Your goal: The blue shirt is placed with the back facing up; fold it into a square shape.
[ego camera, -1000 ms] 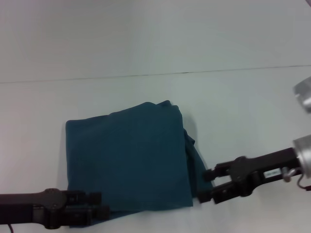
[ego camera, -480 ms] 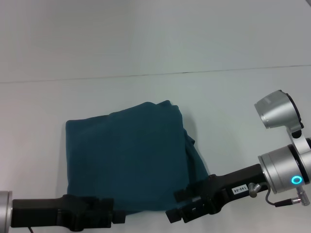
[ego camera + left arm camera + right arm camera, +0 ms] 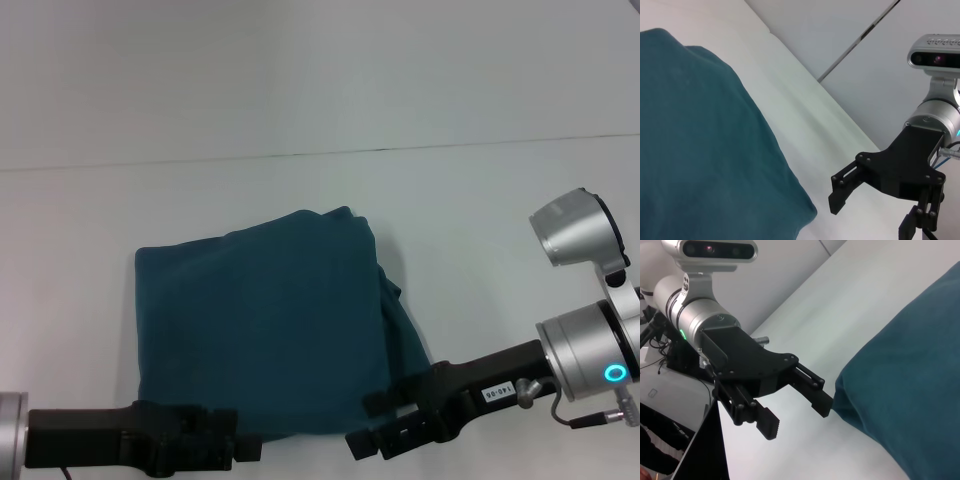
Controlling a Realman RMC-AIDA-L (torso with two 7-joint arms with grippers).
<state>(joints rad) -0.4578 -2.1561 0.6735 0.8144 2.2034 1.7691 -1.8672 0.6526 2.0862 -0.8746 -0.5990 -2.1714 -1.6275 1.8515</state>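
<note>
Both claws, the left claw (image 3: 790, 395) and the right claw (image 3: 880, 200), hung apart and empty beside the blue shirt (image 3: 265, 325), already folded roughly square on the table (image 3: 300, 200), apparently finished.

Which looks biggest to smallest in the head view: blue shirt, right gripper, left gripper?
1. Blue shirt, by far.
2-3. Right gripper and left gripper look alike; both sit nearer the camera and the left is cut by the frame edge, so unranked.
</note>
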